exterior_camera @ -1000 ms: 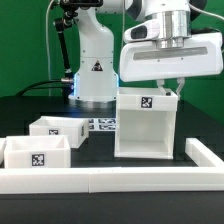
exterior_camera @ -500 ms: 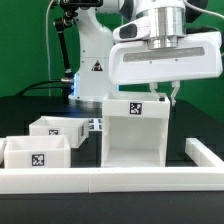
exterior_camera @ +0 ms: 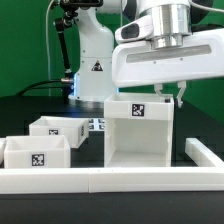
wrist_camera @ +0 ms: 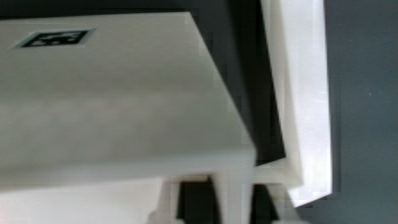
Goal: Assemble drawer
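The drawer's large white shell (exterior_camera: 140, 135) stands mid-table with its open side toward the camera and a tag on its top edge. My gripper (exterior_camera: 172, 97) reaches down over the shell's upper corner on the exterior view's right. In the wrist view the gripper (wrist_camera: 233, 205) has its two fingers shut on a thin white wall of the shell (wrist_camera: 107, 110). Two small open-top trays (exterior_camera: 55, 128) (exterior_camera: 35, 153) with tags sit at the exterior view's left, apart from the shell.
The long low white border wall (exterior_camera: 110, 181) runs along the front and turns back at the exterior view's right (exterior_camera: 205, 152); it also shows in the wrist view (wrist_camera: 302, 90) close beside the shell. The marker board (exterior_camera: 97, 124) lies behind the trays. The robot base (exterior_camera: 95, 70) stands at the back.
The gripper and the shell shifted together toward the exterior view's left and nearer the camera between the first and second frames. Little has moved since.
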Robot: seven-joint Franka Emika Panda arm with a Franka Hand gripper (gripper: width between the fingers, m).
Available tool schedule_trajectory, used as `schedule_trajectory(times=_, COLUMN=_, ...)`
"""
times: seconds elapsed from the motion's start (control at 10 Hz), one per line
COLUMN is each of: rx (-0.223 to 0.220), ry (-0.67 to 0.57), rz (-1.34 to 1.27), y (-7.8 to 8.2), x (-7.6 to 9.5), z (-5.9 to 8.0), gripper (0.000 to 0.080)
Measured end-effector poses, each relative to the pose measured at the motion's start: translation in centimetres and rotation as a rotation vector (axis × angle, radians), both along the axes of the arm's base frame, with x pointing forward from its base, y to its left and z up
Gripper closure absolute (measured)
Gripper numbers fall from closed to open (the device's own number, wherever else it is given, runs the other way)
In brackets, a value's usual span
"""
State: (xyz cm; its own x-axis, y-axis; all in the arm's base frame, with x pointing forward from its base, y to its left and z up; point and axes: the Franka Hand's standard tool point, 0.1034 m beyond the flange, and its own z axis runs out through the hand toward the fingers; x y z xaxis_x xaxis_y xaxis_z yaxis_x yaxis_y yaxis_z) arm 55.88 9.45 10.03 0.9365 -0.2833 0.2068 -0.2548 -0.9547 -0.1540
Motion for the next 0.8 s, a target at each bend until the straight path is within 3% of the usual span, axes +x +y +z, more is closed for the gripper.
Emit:
schedule_trajectory(times=0.4, rx=0.084, ry=0.001, rz=-0.242, y=0.4, x=0.5, z=0.6, gripper=0.0755)
schedule_trajectory(times=0.5, rx=0.127, ry=0.017, rz=-0.374, y=1.0, x=0.4, z=0.6, gripper=0.0755)
schedule_trajectory(times=0.8, rx=0.193, ry=0.025, rz=-0.588, y=1.8, x=1.6, z=0.8, gripper=0.0751)
